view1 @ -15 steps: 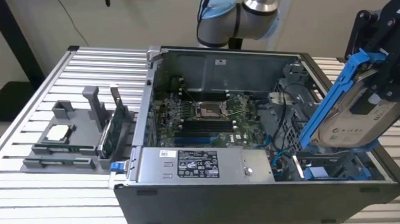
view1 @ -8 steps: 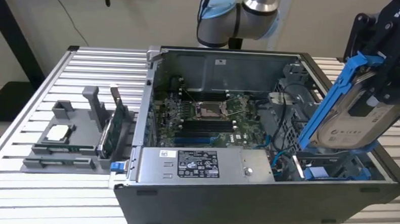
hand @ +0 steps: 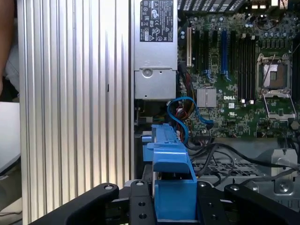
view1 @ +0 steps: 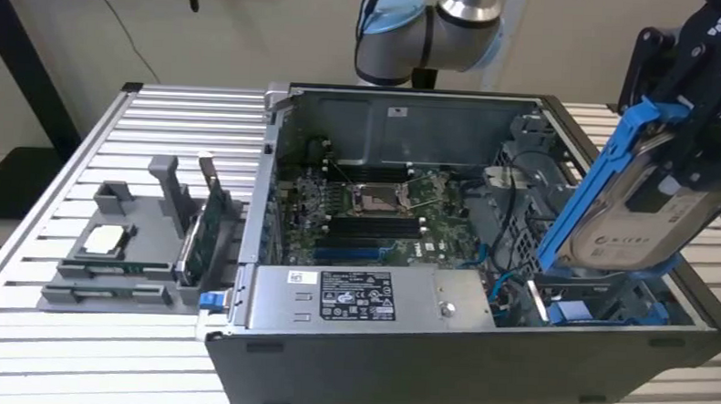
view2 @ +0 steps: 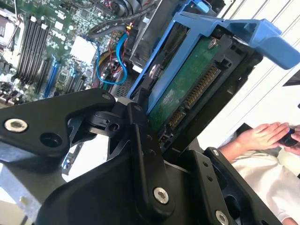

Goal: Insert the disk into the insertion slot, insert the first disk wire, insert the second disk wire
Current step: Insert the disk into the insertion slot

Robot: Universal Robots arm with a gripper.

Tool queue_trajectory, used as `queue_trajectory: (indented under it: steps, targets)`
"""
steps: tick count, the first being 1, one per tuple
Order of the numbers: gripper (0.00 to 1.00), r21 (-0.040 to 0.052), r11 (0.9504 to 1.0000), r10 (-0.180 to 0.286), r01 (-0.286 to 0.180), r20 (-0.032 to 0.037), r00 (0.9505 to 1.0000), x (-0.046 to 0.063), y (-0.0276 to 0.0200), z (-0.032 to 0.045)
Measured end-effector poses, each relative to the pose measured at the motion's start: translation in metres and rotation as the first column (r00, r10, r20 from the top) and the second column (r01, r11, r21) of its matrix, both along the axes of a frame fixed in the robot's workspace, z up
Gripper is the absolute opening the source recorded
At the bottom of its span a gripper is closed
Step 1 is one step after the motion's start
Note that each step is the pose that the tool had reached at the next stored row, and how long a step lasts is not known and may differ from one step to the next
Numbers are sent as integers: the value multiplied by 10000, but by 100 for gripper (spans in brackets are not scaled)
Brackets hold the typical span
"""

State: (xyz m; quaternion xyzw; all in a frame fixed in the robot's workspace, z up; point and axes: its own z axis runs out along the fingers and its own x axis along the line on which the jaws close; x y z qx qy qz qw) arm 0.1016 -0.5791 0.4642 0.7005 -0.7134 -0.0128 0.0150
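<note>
The end effector [view1: 683, 134] is clenched on the disk [view1: 633, 223], its fingers gripping the upper part of the blue carrier frame. The disk hangs about upright over the corner of the computer case [view1: 451, 375] on the exterior view's right, with its lower end at the mouth of the insertion slot [view1: 599, 311]. I cannot tell whether it already touches the blue rails.

The main risk, as I judge it, is a jam. The disk is about in line with the slot, but one carrier edge could still catch a rail and wedge, or twist in the grasp. The blue cable [view1: 499, 283] loops just beside the slot, between it and the power-supply box [view1: 369, 298], and could be pinched or dragged in under the disk. In the second wrist view the disk's green underside and its connectors [view2: 187, 91] are exposed and could scrape on the bay's metal. A person's hands [view2: 265, 136] are there beyond the case.

The arm [view1: 436, 23] stands behind the case on the worktop [view1: 74, 354] and reaches in from the exterior view's upper right, with the end effector pointing about straight down toward the slot
</note>
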Motion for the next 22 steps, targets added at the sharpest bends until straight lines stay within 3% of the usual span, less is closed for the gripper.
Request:
queue_trajectory:
  steps: [22]
  targets:
    - [33, -1, 10000, 0, 0, 0, 10000, 0, 0, -85]
